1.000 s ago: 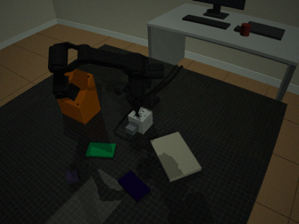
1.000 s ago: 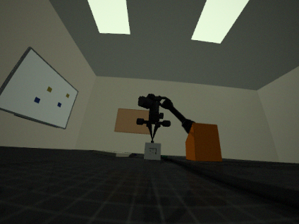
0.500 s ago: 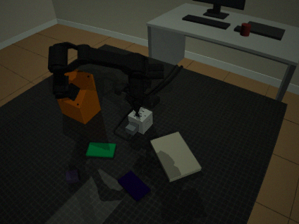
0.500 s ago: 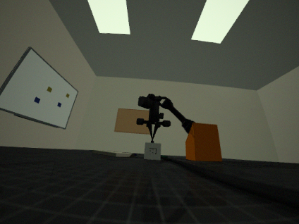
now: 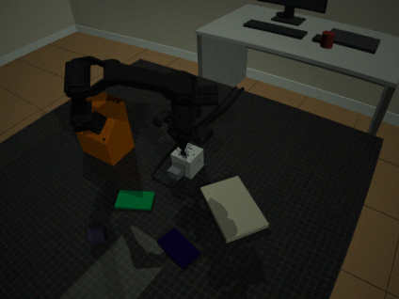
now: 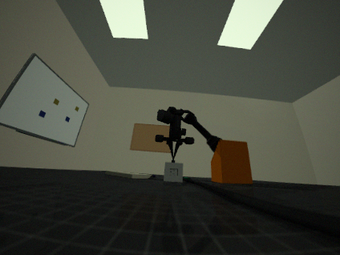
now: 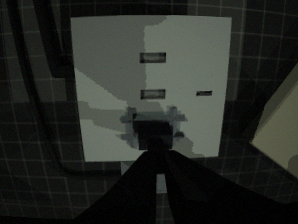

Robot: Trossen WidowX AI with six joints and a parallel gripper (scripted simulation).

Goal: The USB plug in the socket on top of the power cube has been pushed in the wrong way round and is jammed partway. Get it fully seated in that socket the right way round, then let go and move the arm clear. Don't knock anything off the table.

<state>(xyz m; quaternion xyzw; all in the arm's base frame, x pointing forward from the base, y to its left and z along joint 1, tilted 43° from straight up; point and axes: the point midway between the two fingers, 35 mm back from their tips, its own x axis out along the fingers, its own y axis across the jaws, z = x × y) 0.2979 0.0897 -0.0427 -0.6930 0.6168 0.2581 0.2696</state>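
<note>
The white power cube (image 5: 183, 165) (image 6: 167, 176) (image 7: 110, 50) stands upright on the dark mat. Its top shows two wide slots and one small slot in the wrist view. The dark USB plug (image 7: 153, 131) is at the near part of the cube's top, with grey marks around it. My gripper (image 5: 183, 149) (image 6: 173, 159) (image 7: 158, 160) points straight down over the cube and is shut on the plug. The fingertips are close above the top face. The socket under the plug is hidden, and how deep the plug sits and which way round it is cannot be told.
A grey block (image 5: 176, 171) adjoins the cube's side, with a dark cable beside it. An orange block (image 5: 114, 141) (image 6: 232, 162) stands near the arm's base. A cream book (image 5: 240, 207), a green slab (image 5: 135, 200), a dark blue slab (image 5: 179, 247) and a small purple block (image 5: 97, 236) lie around.
</note>
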